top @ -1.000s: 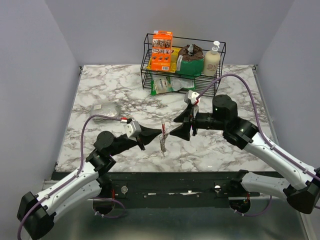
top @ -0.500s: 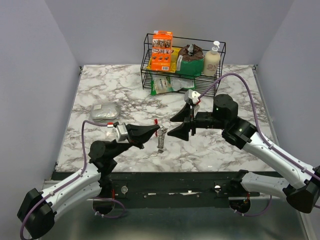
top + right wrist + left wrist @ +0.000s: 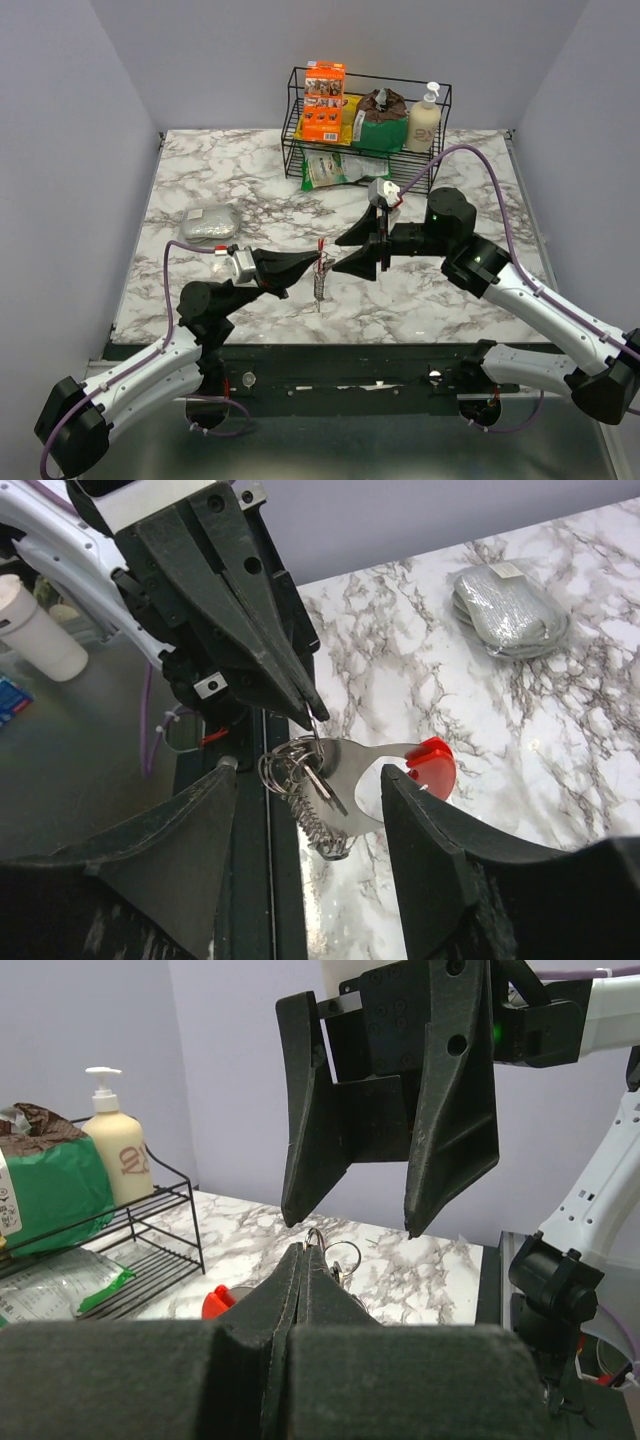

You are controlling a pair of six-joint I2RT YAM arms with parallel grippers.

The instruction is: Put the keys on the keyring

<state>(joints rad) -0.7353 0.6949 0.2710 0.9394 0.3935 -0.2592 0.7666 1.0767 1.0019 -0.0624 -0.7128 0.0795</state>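
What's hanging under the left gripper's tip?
The keys on wire rings, beside a flat metal tag with a red end. Which ring the left gripper pinches is hidden.

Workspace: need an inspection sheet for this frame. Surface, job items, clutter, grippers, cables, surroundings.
Surface: marble-pattern table, no spills seen.
Job's things: key bunch with rings and a red tag, hanging above the table.
Clutter: wire rack holding orange box, green bag and pump bottle; green packet under it; grey pouch far left.
Grippers: left gripper shut, pinching the bunch's top; right gripper open, facing it.
Cables: purple cable on left arm and right arm, no snag seen.
Surroundings: plain grey walls.
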